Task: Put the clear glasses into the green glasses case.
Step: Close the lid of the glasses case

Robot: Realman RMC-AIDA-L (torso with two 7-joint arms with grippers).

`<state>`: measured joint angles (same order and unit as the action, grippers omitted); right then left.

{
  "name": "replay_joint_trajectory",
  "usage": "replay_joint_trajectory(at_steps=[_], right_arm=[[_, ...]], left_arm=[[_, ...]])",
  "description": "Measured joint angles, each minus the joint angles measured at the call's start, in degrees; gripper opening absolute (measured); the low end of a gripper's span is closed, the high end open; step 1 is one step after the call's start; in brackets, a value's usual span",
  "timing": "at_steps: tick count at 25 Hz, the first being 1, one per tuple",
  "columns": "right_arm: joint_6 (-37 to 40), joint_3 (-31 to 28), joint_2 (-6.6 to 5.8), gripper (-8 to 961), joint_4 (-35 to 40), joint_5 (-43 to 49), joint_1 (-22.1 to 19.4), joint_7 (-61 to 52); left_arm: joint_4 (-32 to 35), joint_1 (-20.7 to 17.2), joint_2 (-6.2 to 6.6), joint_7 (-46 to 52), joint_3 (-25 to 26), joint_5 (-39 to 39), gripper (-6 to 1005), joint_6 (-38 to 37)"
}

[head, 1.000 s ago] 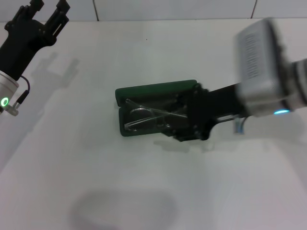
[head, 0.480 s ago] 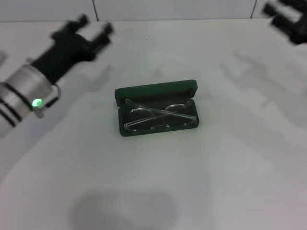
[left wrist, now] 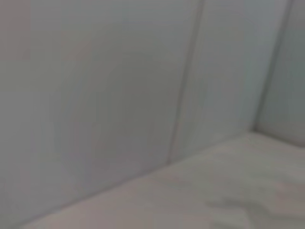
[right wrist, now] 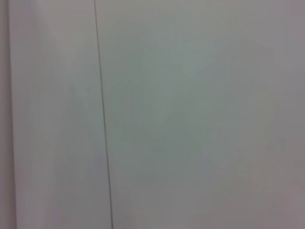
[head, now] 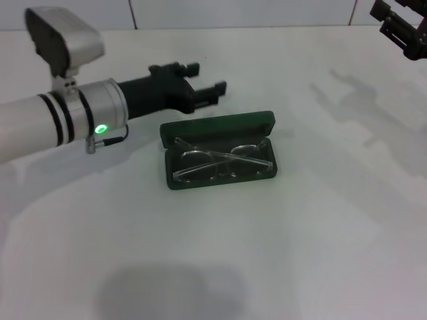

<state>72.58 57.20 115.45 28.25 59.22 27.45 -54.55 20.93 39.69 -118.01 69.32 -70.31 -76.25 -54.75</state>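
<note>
Now the glasses lie long-ways in the open case, just below the left pincer, which is spread wide.

A dark green rectangular hard glasses case is lying open on the white table, the clear plastic glasses resting inside it. The left gripper, fingers apart, is hovering just behind the lid. The right gripper is sitting at the far right corner.
</note>
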Motion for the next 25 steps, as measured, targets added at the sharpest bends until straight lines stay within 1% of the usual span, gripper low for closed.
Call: replay_joint_trajectory(at_steps=[4, 7, 15, 19, 25], right_arm=[[-0.2, 0.0, 0.06, 529, 0.0, 0.0, 0.0, 0.1], [-0.5, -0.1, 0.12, 529, -0.1, -0.1, 0.3, 0.1], [-2.6, 0.0, 0.12, 528, -2.3, -0.1, 2.6, 1.5], [-3.2, 0.1, 0.12, 528, -2.4, -0.1, 3.0, 1.6], [-4.2, 0.2, 0.16, 528, -2.4, 0.1, 3.9, 1.6]], left_arm=[[2.6, -0.3, -0.38, 4.5, 0.0, -6.4, 727, 0.1], [3.1, -0.1, -0.45, 7.0, 0.0, -9.9, 727, 0.0], [3.3, -0.4, -0.52, 8.0, 0.0, -13.3, 726, -2.3], [3.3, -0.7, -0.6, 8.0, -0.1, -14.6, 725, -3.3], [4.3, -2.5, -0.72, 7.7, -0.1, -14.9, 726, -4.1]])
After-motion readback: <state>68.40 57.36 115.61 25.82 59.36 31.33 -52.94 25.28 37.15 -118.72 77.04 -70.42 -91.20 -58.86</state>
